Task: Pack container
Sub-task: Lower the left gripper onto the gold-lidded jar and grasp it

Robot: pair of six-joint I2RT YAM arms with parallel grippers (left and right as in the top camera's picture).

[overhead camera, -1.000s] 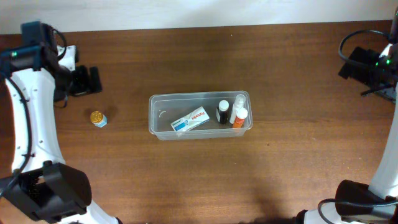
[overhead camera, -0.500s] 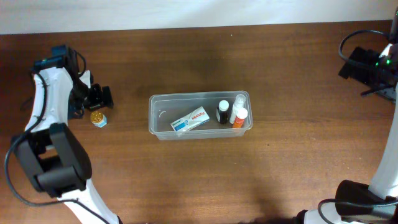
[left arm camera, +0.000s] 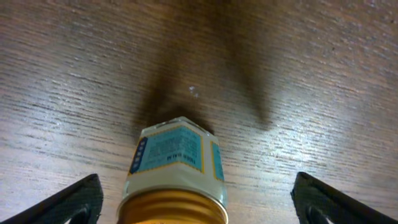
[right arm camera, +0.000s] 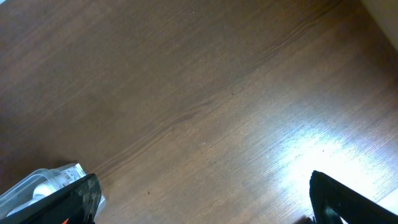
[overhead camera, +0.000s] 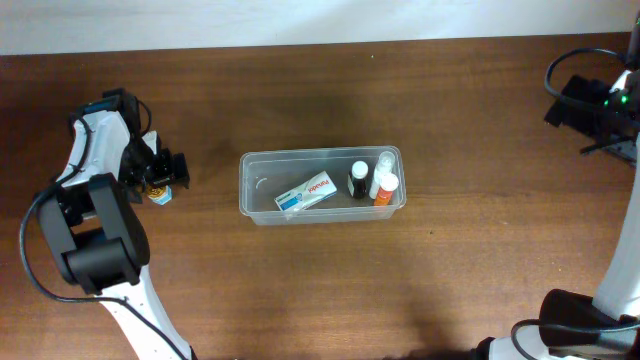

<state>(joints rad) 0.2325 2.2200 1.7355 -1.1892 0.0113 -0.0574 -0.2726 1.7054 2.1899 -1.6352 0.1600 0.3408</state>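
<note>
The clear plastic container (overhead camera: pixel 258 190) lies mid-table and holds a white-and-blue tube box (overhead camera: pixel 305 192), a black bottle (overhead camera: pixel 358 179), a white bottle (overhead camera: pixel 382 170) and a white-capped orange bottle (overhead camera: pixel 385 190). A small gold-capped jar with a blue-and-white label (overhead camera: pixel 158 193) stands left of it. My left gripper (overhead camera: pixel 160 176) is open right over the jar; in the left wrist view the jar (left arm camera: pixel 175 168) sits between the two spread fingertips (left arm camera: pixel 199 202). My right gripper (right arm camera: pixel 205 199) is open and empty at the far right, high above the table.
The table's back edge meets a pale wall along the top. A corner of the container (right arm camera: pixel 43 183) shows at the lower left of the right wrist view.
My left gripper has moved right and toward the front, from beside the table's left edge down onto the gold-capped jar. The right arm has not moved.
</note>
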